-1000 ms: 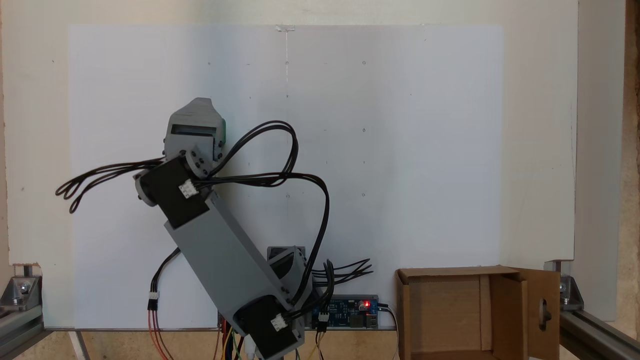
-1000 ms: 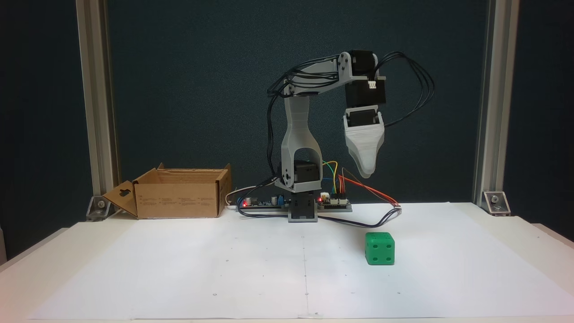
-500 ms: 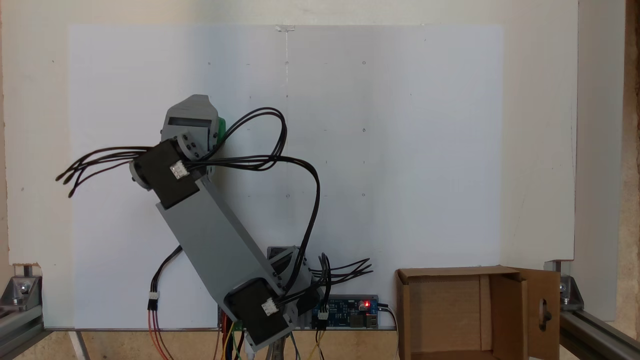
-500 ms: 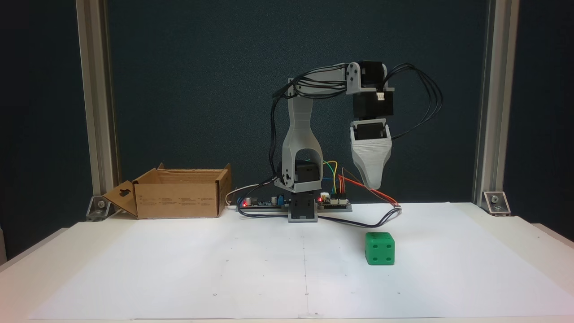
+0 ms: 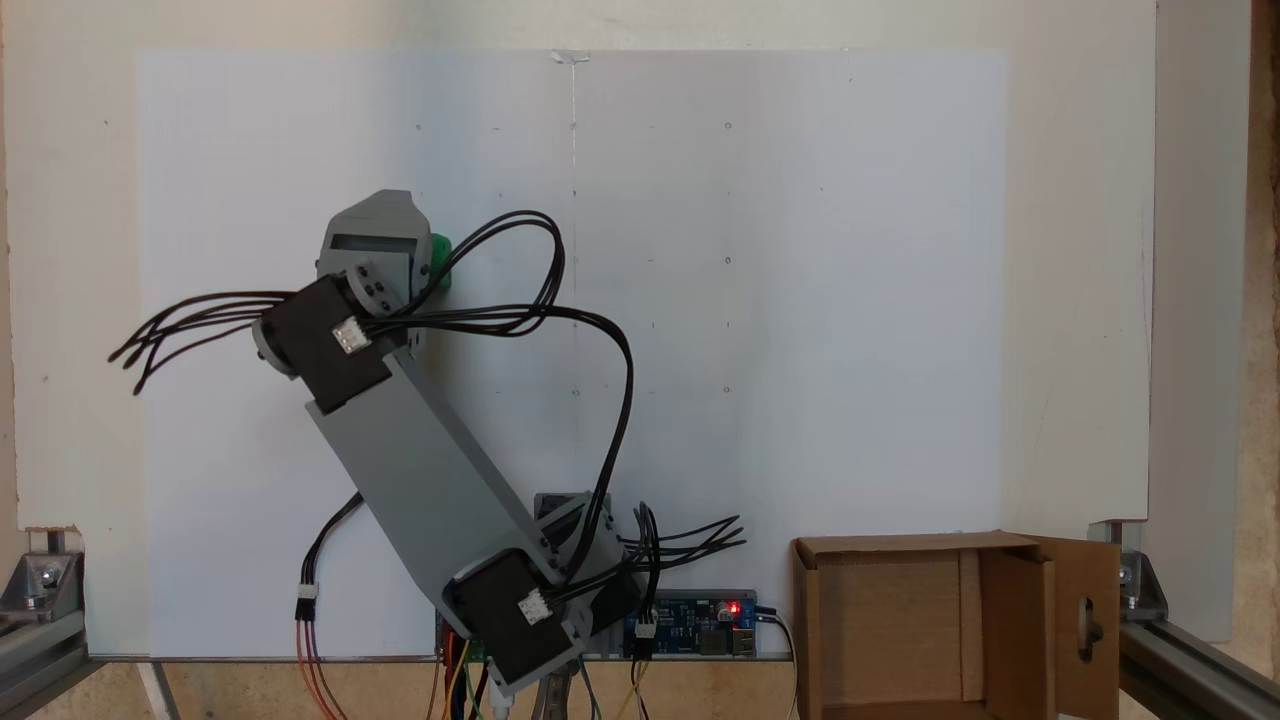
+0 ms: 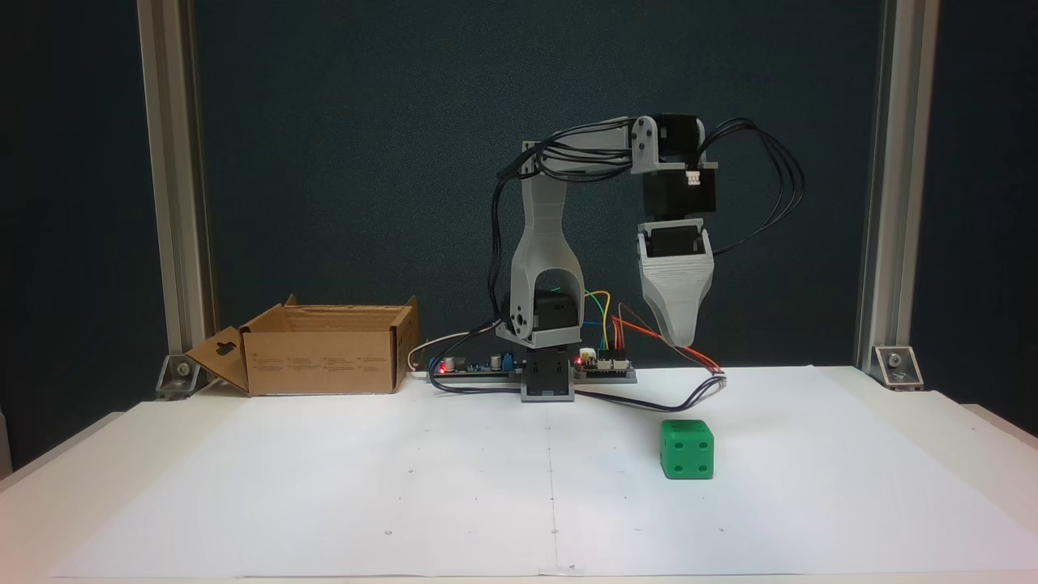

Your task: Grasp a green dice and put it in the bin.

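in a fixed view from the front, the green dice [image 6: 687, 448] sits nearest the camera on the white paper sheet [image 6: 405, 487] that covers the worktop [image 6: 957, 430], right of the sheet's centre line, with a four-pip face turned forward. above and a little behind it the claw [image 6: 679, 337] hangs point-down, clear of the dice and off the paper; its jaws line up one behind the other, so whether it is open or closed cannot be told, and nothing is seen in its hold. farther back the arm's base [image 6: 547, 381] stands at the rear edge of the sheet beside a circuit board [image 6: 474, 369] with red lights. the bin [image 6: 324, 349] rests at the back left, well apart from the dice, its flap with the oval hole folded out to the left. in a fixed view from above, the bin [image 5: 1020, 560] is at the lower right, and the dice [image 5: 441, 262] shows as a green sliver beside the grey wrist housing [image 5: 375, 240].
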You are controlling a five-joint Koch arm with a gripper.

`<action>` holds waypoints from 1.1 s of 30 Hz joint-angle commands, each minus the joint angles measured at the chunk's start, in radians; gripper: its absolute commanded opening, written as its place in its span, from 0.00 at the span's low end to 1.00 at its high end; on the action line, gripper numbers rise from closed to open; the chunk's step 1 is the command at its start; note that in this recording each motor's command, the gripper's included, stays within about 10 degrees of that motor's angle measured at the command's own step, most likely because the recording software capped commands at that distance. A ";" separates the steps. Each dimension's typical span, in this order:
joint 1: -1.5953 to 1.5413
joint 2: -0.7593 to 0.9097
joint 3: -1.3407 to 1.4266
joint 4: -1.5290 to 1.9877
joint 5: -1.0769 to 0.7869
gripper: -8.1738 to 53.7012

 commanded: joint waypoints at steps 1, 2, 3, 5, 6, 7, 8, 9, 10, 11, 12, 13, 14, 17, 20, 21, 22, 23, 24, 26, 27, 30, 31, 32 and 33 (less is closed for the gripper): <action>-0.009 -0.002 -0.072 -0.012 0.064 0.83; -0.012 -0.005 -0.071 -0.012 0.064 0.83; -0.014 -0.006 -0.067 -0.012 0.066 0.83; -0.015 -0.015 -0.058 -0.012 0.064 0.83; -0.015 -0.017 -0.052 -0.012 0.064 0.83; -0.015 -0.023 -0.040 -0.017 0.064 0.83; -0.017 -0.029 -0.023 -0.032 0.064 0.83; -0.020 -0.031 0.000 -0.054 0.066 0.83; -0.026 -0.031 0.021 -0.077 0.064 0.83; -0.034 -0.031 0.043 -0.095 0.064 0.83; -0.040 -0.032 0.060 -0.112 0.066 0.83; -0.046 -0.031 0.071 -0.121 0.066 0.83; -0.048 -0.032 0.077 -0.129 0.066 0.83; -0.048 -0.041 0.084 -0.141 0.066 0.83; -0.048 -0.052 0.095 -0.163 0.066 0.83; -0.048 -0.060 0.097 -0.164 0.066 0.83; -0.048 -0.069 0.097 -0.166 0.066 0.83; -0.048 -0.075 0.097 -0.170 0.066 0.83; -0.046 -0.083 0.097 -0.175 0.066 0.83; -0.046 -0.097 0.098 -0.184 0.064 0.83; -0.046 -0.101 0.103 -0.195 0.066 0.83; -0.046 -0.114 0.121 -0.230 0.064 0.83; -0.046 -0.121 0.124 -0.238 0.066 0.83; -0.043 -0.126 0.127 -0.244 0.064 0.83; -0.043 -0.132 0.129 -0.247 0.066 0.83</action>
